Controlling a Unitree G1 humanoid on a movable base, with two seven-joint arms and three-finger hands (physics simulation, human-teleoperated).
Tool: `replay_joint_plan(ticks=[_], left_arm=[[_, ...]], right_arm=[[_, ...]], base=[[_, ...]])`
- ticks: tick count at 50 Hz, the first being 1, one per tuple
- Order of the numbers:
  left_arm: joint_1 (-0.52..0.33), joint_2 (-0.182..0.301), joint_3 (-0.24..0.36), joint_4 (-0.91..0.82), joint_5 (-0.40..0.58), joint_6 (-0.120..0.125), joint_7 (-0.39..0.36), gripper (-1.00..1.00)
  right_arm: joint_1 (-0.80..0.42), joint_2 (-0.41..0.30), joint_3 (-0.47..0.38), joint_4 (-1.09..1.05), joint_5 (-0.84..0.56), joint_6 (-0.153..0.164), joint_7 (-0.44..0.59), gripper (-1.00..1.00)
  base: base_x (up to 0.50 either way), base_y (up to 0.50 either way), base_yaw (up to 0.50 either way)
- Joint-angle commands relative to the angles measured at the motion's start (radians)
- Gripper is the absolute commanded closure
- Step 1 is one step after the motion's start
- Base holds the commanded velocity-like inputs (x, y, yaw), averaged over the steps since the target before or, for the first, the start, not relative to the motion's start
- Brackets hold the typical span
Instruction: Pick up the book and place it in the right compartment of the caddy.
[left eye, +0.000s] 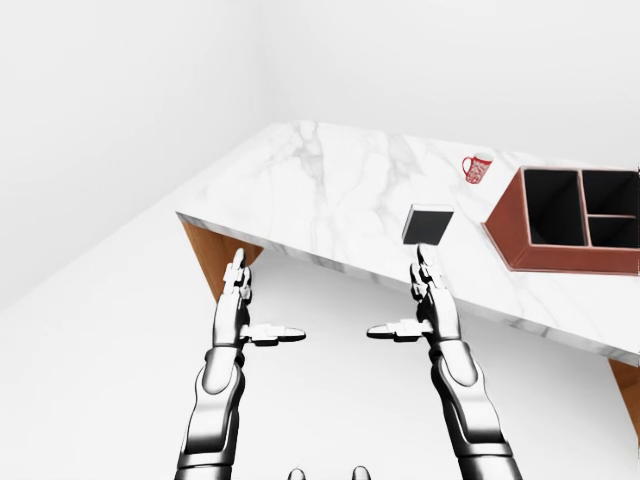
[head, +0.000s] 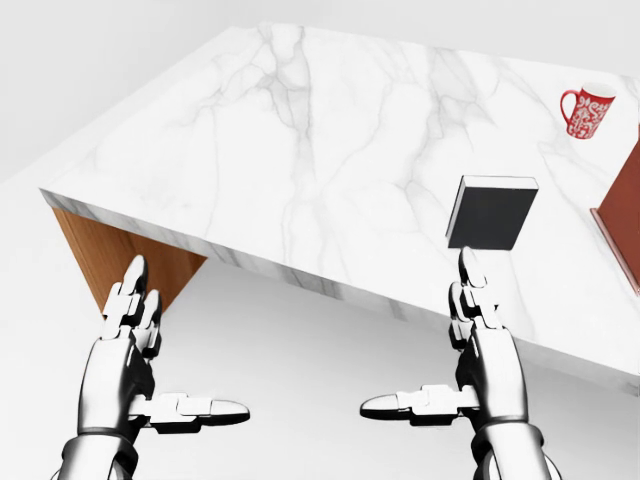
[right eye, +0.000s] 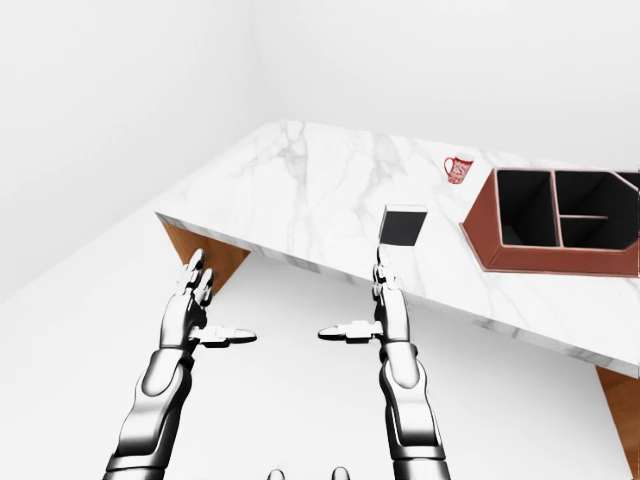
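A small dark book (head: 491, 212) stands upright on the white marble table (head: 300, 150), near its near edge. The reddish-brown caddy (left eye: 565, 220) with black compartments sits to the book's right; a large compartment on its left and smaller ones on its right show in the right-eye view (right eye: 560, 222). My right hand (head: 455, 345) is open, fingers straight and thumb out, just below the book and off the table's edge, not touching it. My left hand (head: 165, 350) is open and empty at the lower left, below the table's corner.
A red patterned mug (head: 586, 110) stands on the table above the book, near the caddy. The table's brown wooden side (head: 110, 255) shows under the left corner. White floor and walls surround the table.
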Motion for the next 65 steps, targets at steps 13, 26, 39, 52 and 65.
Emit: replay_joint_plan(ticks=[13,26,39,52,65], left_arm=[[-0.005,0.0,0.0,0.002,0.0,0.003,0.001,-1.0],[-0.005,0.0,0.0,0.002,0.0,0.003,0.001,-1.0],[-0.005,0.0,0.0,0.002,0.0,0.003,0.001,-1.0],[-0.005,0.0,0.0,0.002,0.0,0.003,0.002,-1.0],[-0.005,0.0,0.0,0.002,0.0,0.003,0.001,-1.0]], right_arm=[[0.001,-0.001,0.003,-0.003,-0.004,0.0,0.004,-1.0],[0.0,0.0,0.002,0.006,0.0,0.001,0.005,-1.0],[-0.001,-0.001,0.0,0.006,0.001,0.003,0.006,-1.0],[-0.005,0.0,0.0,0.047,0.0,-0.034,0.006,-1.0],[-0.005,-0.001,0.0,0.007,0.0,0.006,0.005,-1.0]], base=[[0.0,0.0,0.18],[0.03,-0.11,0.0],[0.09,-0.28,0.0],[0.09,-0.28,0.0],[0.09,-0.28,0.0]])
